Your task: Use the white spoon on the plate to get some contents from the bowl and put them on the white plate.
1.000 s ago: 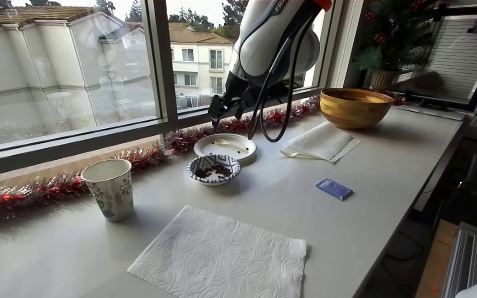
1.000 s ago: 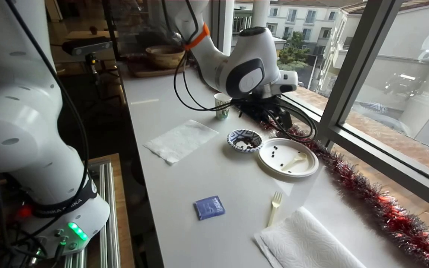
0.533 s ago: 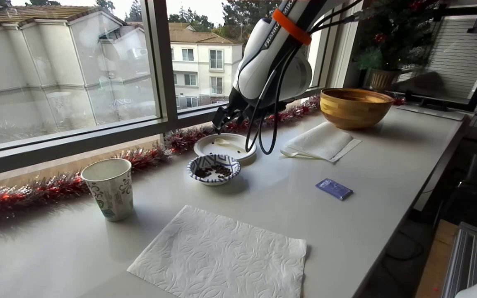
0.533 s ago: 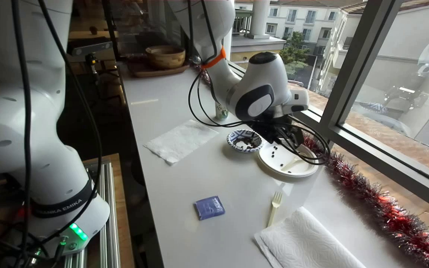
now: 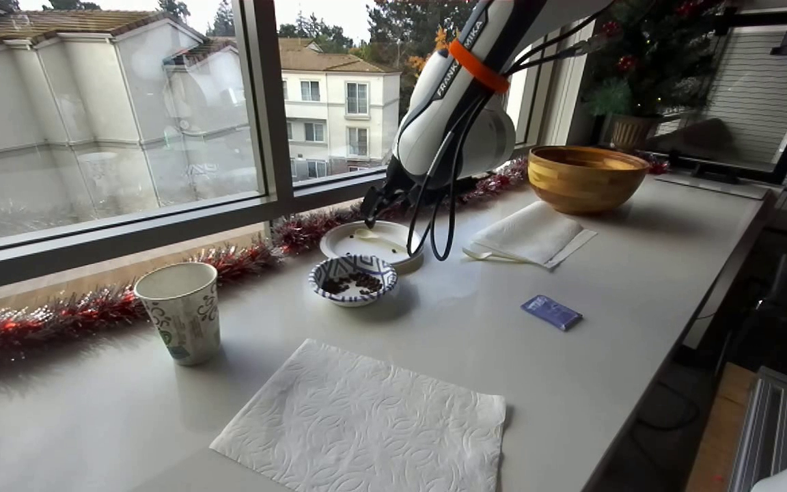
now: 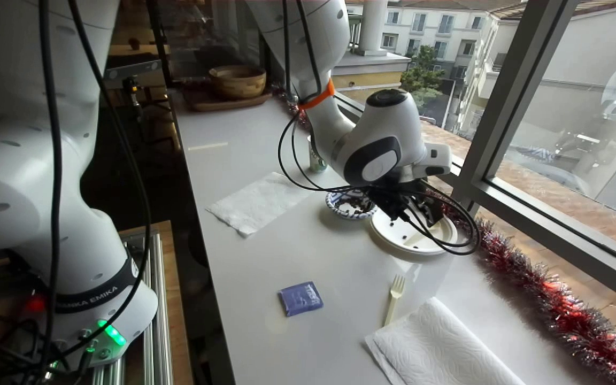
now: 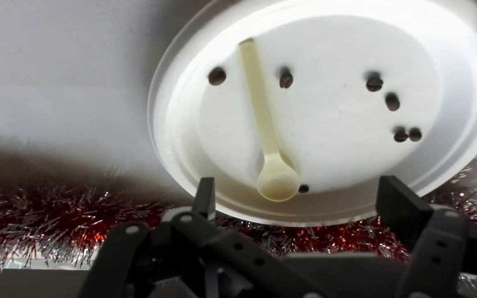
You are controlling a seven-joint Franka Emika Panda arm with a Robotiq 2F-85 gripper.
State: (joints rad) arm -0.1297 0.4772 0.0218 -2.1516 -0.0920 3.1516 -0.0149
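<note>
The black two-fingered gripper (image 7: pixel 297 189) hangs over the near rim of the small, flat, round white plate (image 7: pixel 329 124) in the wrist view, its fingers spread wide apart. The slim, cream-white spoon (image 7: pixel 266 126) lies on that plate, apart from both fingers; its rounded end is turned toward the gripper and, in the wrist view, its straight handle points away toward the opposite rim. Around it on the plate are scattered seven dark brown, oval bits (image 7: pixel 374 84), one of them just beside the spoon's rounded end. Just beside the plate stands the small, shallow, round, blue-patterned white bowl (image 5: pixel 359 264); I cannot tell whether the two touch. A loose heap of dark brown contents (image 5: pixel 366 281) lies in it. Near the plate, a red and silver tinsel garland (image 7: pixel 64 219) runs along one side of the pale, smooth table (image 5: pixel 434 328). Farther out, past the bowl, a printed white paper cup (image 5: pixel 185 324) stands upright and a large, square white paper napkin (image 5: pixel 373 417) lies flat. Past the plate lie a flat blue packet (image 6: pixel 301 298), a cream-coloured fork (image 6: pixel 395 294) and, at its handle end, a folded white napkin (image 6: pixel 441 342); beyond these, in an exterior view, stands a large, round, tan wooden bowl (image 5: pixel 588 184).
</note>
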